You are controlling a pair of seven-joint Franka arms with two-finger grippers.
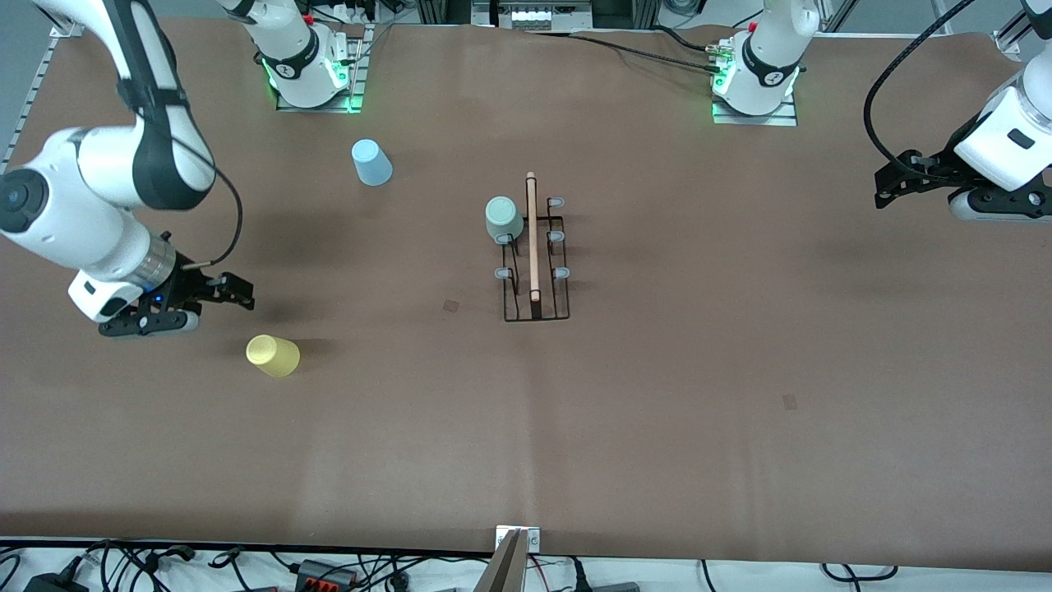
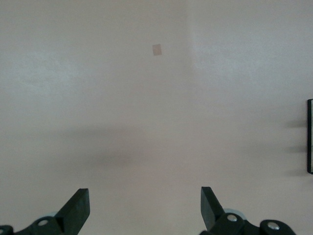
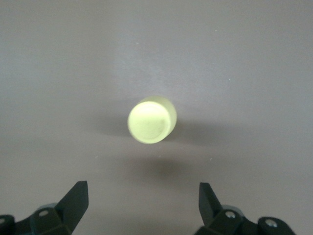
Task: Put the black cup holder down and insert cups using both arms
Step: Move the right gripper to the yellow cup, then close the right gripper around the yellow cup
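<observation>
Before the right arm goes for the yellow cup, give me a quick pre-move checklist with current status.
1. Right tool open, holding nothing: ok.
2. Yellow cup upside down on the table, in the right wrist view: ok.
3. Black cup holder upright on the table: ok.
4. Green cup on a peg, other pegs free: ok.
5. Left tool open, waiting away from the holder: ok.
6. Blue cup out of the way: ok.

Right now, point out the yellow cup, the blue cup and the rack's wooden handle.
yellow cup [image 1: 273,356], front view, its side.
blue cup [image 1: 372,163], front view, its side.
wooden handle [image 1: 532,238], front view, mid-rod.
</observation>
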